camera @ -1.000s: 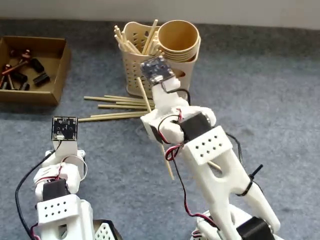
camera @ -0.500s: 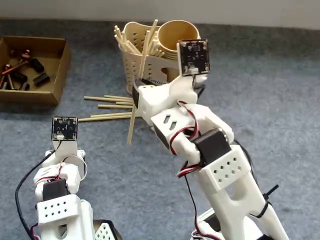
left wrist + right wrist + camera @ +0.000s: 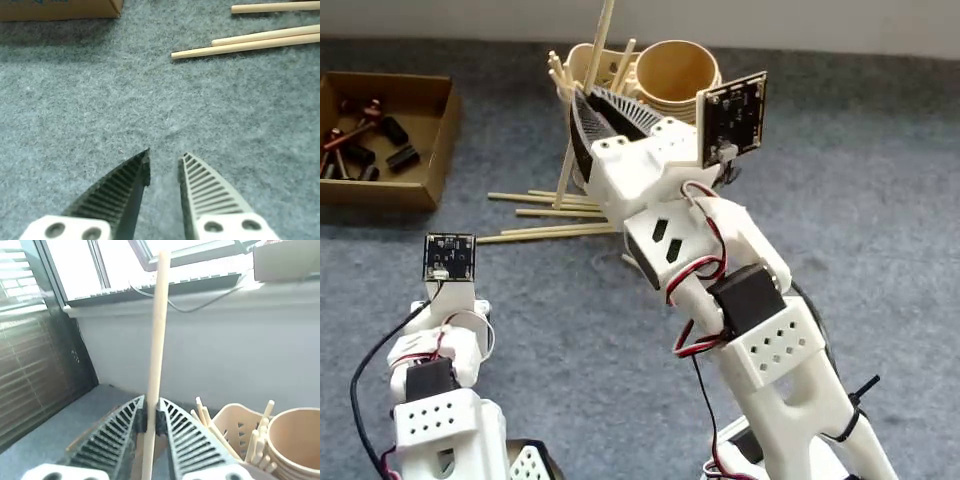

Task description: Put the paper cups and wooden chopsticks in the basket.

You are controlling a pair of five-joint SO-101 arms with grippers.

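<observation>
- Cardboard box [image 3: 386, 140]: stood at the far left of the grey carpet [image 3: 880, 200], its left side cut off by the edge of the high view. It held small dark parts too small to identify.
- Left gripper [image 3: 164, 162]: hung just above bare carpet, jaws a little apart with nothing between them.
- Loose chopsticks [image 3: 550, 212] [image 3: 245, 45]: lay on the carpet in front of the basket. Their right ends were hidden behind the right arm.
- Held chopstick [image 3: 602, 40] [image 3: 157, 340]: stood nearly upright beside the basket, its top cut off by the upper edge of the high view.
- Right gripper [image 3: 582, 98] [image 3: 151, 402]: was closed tightly on this chopstick, raised near the basket.
- Basket [image 3: 582, 62] [image 3: 230, 425]: held several chopsticks. The arm concealed its lower part.
- Paper cups [image 3: 675, 72] [image 3: 295, 440]: sat stacked in the right side of the basket.
</observation>
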